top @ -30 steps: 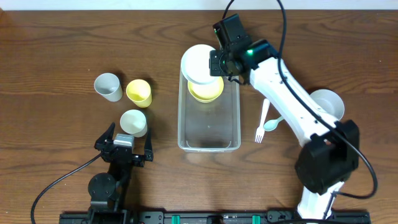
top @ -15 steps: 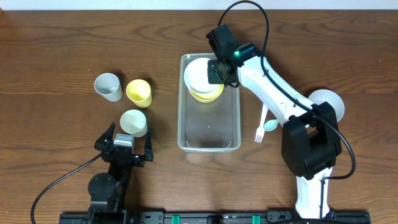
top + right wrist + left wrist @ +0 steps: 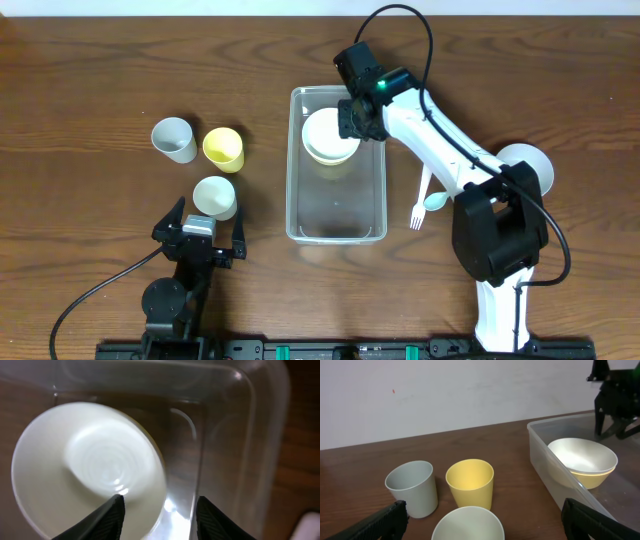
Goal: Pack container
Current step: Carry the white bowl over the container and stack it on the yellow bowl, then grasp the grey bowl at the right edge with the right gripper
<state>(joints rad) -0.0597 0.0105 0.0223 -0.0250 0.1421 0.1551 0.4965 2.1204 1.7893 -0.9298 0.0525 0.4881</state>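
The clear rectangular container (image 3: 335, 238) stands at the table's middle. Inside its far end a white bowl (image 3: 328, 133) sits nested in a yellow bowl (image 3: 590, 479). My right gripper (image 3: 357, 118) hovers over the bowl's right rim with its fingers spread; in the right wrist view (image 3: 160, 512) the fingers straddle the rim of the white bowl (image 3: 90, 470) beside the container wall (image 3: 250, 435) without pinching it. My left gripper (image 3: 198, 236) is open and empty, low at the front left, just behind a pale cup (image 3: 214, 196).
A grey cup (image 3: 174, 139) and a yellow cup (image 3: 223, 148) stand left of the container. A white fork (image 3: 421, 195) and a green spoon (image 3: 438, 200) lie right of it. A pale bowl (image 3: 530, 165) sits at the far right.
My right gripper carried the white bowl from the container's far rim down into it, onto the yellow bowl, and the bowl now rests level. The left arm has not moved.
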